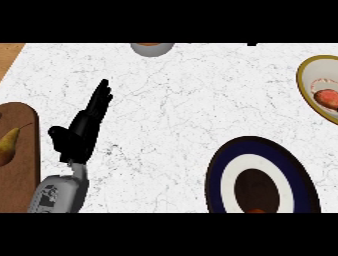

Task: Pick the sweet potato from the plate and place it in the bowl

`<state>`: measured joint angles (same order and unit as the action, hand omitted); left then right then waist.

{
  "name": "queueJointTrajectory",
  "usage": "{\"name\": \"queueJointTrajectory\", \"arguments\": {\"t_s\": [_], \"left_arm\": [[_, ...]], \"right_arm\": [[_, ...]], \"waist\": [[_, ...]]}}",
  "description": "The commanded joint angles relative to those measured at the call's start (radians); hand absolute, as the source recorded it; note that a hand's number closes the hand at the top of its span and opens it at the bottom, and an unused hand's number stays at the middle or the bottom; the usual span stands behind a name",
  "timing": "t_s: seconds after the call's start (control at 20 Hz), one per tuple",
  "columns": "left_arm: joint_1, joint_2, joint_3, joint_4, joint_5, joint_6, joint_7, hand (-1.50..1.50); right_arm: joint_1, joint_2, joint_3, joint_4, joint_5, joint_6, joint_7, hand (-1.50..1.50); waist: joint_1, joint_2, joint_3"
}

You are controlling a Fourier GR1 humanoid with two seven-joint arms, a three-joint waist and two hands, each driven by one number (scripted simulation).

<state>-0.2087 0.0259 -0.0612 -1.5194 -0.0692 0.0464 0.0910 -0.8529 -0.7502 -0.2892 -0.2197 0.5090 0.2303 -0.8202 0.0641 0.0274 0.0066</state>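
Sweet potato (pixel 333 98) sat in the cream, gold-rimmed dish (pixel 310 93) at the right edge of the bench (pixel 187 100), partly cut off by the frame. Task calls it a plate; it looked shallow, could be either. Nearer and lower stood a dark blue and white round dish (pixel 224 170) with a brown centre, something orange just showing at its bottom edge; my read was that this was the bowl target, not certain.

Left hand (pixel 80 131) stood at the left of the bench, fingers straight and up, holding nothing, resting. Right hand's fingers just in view at the right edge, by the potato.

Also there: pear (pixel 2 147) on a wooden board (pixel 17 185) far left, grey cup (pixel 153 48) at the top edge.

Judgement: pick not yet started. Potato was well apart from the left hand, so the right hand was the sensible one. Come down from above over the rim, close across the potato's short axis, lift clear of the rim before moving over to the target.
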Motion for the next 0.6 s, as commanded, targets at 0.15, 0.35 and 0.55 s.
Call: {"name": "queueJointTrajectory", "arguments": {"t_s": [0.15, 0.35, 0.55], "left_arm": [[-0.018, -0.019, -0.008, 0.029, -0.038, 0.041, -0.014, 0.0], [-0.003, 0.015, 0.02, -0.002, 0.017, -0.014, 0.012, 0.0], [0.029, 0.005, 0.013, 0.006, 0.021, -0.02, -0.023, 0.0]], "right_arm": [[-0.047, -0.056, -0.12, 0.053, -0.11, 0.065, -0.057, -1.5], [-0.052, -0.124, -0.149, 0.105, -0.139, 0.18, 0.014, -1.5], [-0.055, -0.166, -0.181, 0.126, -0.178, 0.3, 0.049, -1.5]], "waist": [[-0.016, -0.003, -0.001], [-0.006, -0.002, -0.001], [-0.011, -0.002, -0.001]]}}
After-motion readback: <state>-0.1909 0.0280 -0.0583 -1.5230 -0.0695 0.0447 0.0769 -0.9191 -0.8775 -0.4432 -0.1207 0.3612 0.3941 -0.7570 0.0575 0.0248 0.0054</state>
